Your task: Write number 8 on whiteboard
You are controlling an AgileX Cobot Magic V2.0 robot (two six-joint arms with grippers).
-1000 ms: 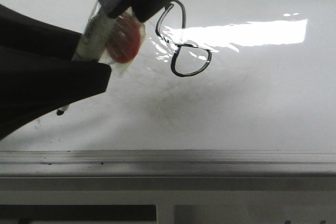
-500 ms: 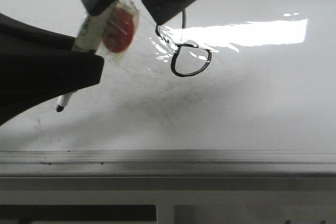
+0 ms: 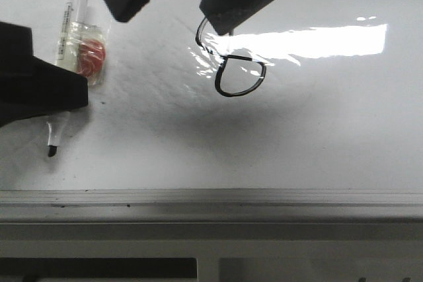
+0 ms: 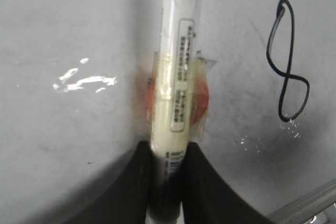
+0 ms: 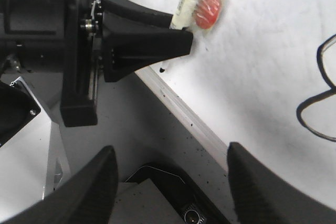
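Note:
The number 8 (image 3: 232, 74) is drawn in thin black line on the whiteboard (image 3: 317, 130); its upper loop is partly hidden behind a finger of my right gripper (image 3: 173, 8), which hangs open above the board with nothing in it. My left gripper (image 3: 66, 94) is shut on a white marker (image 3: 69, 18) with a red disc (image 3: 91, 57) taped to it, left of the figure. The marker's tip (image 3: 51, 152) points toward the near edge. In the left wrist view the marker (image 4: 176, 51) runs up from the left gripper (image 4: 167, 163), and the number 8 (image 4: 287, 72) lies beside it.
A grey metal edge strip (image 3: 211, 197) runs along the near side of the board. A bright glare patch (image 3: 317, 41) lies right of the figure. In the right wrist view the left arm (image 5: 68, 40) reaches over the board's edge (image 5: 194, 121).
My right gripper has opened and let go of the marker's upper end. The left gripper has carried the marker leftward, away from the 8, and its tip now sits lower.

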